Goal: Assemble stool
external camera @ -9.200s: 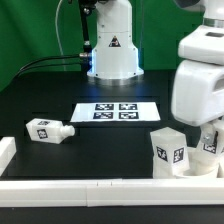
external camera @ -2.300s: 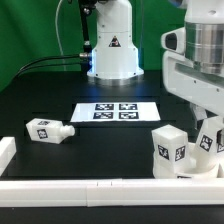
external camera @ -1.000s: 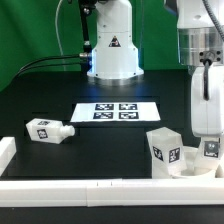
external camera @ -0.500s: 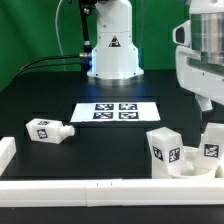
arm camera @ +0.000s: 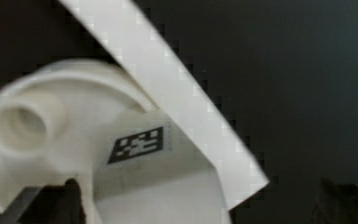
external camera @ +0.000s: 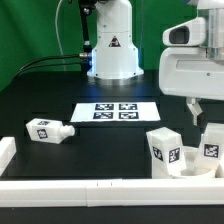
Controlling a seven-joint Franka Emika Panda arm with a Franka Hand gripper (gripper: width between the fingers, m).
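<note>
The round white seat (external camera: pixel 190 170) lies at the exterior view's lower right, against the front rail. Two short tagged legs stand upright on it, one towards the left (external camera: pixel 165 150) and one at the right (external camera: pixel 212 143). A third leg (external camera: pixel 48 130) lies on its side at the left. My gripper (external camera: pixel 200 112) hangs above the right leg, apart from it, open and empty. In the wrist view the seat (arm camera: pixel 34 120) with a socket hole and a tagged leg (arm camera: pixel 149 150) show below my gripper (arm camera: pixel 194 205), whose dark fingers stand wide apart.
The marker board (external camera: pixel 118 112) lies mid-table. White border rails run along the front (external camera: pixel 90 186) and the left (external camera: pixel 7 150); one crosses the wrist view (arm camera: pixel 149 70). The robot base (external camera: pixel 112 45) stands at the back.
My gripper was low around the right leg a few seconds ago. It has since let go, and the leg stays upright on the seat.
</note>
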